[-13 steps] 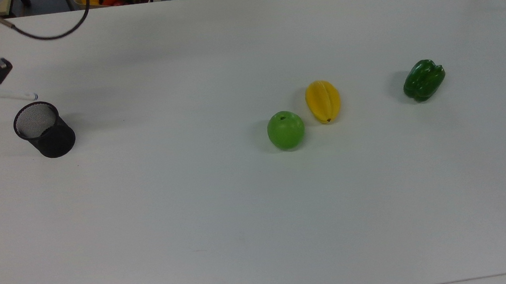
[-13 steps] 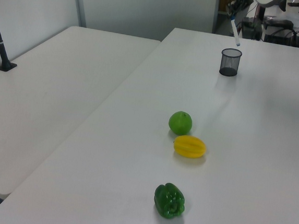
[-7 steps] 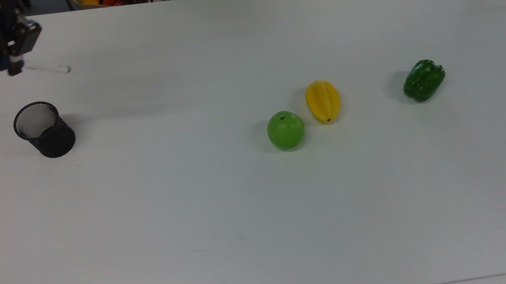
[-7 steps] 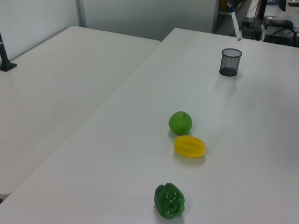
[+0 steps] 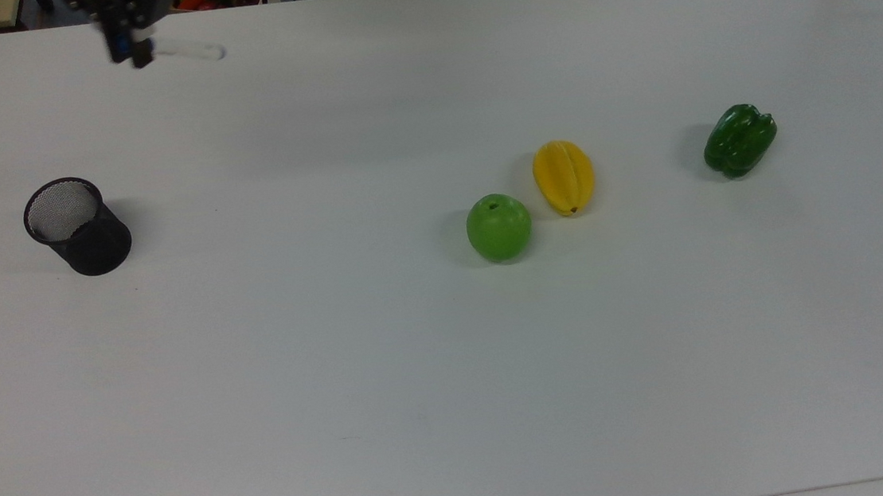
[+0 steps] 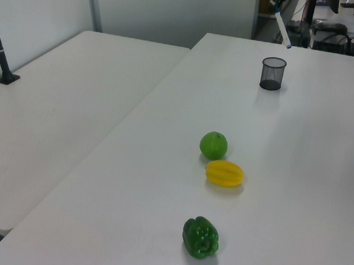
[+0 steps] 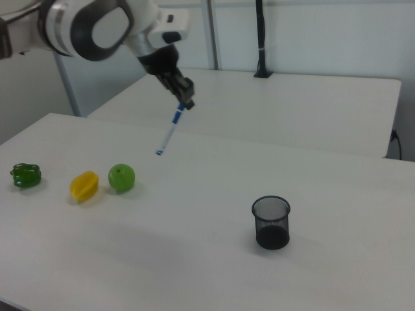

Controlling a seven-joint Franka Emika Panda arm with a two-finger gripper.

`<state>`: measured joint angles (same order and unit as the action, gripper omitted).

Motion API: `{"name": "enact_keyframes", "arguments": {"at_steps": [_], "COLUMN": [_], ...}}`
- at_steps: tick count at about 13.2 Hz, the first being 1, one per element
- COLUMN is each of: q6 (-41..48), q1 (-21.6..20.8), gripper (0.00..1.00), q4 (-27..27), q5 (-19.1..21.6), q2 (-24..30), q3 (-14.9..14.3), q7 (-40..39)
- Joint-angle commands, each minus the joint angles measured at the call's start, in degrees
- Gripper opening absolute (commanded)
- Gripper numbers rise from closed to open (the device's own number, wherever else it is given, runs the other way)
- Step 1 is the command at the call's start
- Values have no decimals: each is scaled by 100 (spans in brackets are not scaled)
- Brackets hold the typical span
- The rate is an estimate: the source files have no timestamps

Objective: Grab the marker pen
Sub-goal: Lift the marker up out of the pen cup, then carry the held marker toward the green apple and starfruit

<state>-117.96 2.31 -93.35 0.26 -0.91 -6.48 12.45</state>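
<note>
right view: marker pen (image 7: 169,133) held by capped end in gripper (image 7: 186,102), fingers clamped on it, barrel hanging tilted below gripper, clear of table (image 7: 194,272). mesh cup (image 7: 271,222) below, toward right view's right of gripper. apple (image 7: 121,177), starfruit (image 7: 84,186), pepper (image 7: 26,175) lower, toward right view's left.

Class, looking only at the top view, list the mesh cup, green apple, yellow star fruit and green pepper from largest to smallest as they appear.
1. Mesh cup, clearly largest.
2. Yellow star fruit and green pepper: too alike to rank.
3. Green apple, slightly smallest, though the margin is slim.
</note>
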Motion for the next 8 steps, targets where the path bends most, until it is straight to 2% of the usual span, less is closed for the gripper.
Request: {"name": "enact_keyframes", "arguments": {"at_steps": [1, 3, 6, 8], "q6": [763, 1185, 1888, 2127], "q1": [-82, -134, -581, -819], "gripper": [0, 0, 0, 0], "q4": [-184, -184, -201, -481], "q5": [315, 561, 765, 913], "q2": [407, 513, 470, 391], "q3": [366, 507, 508, 534], "q7": [-40, -241, -698, -1128]}}
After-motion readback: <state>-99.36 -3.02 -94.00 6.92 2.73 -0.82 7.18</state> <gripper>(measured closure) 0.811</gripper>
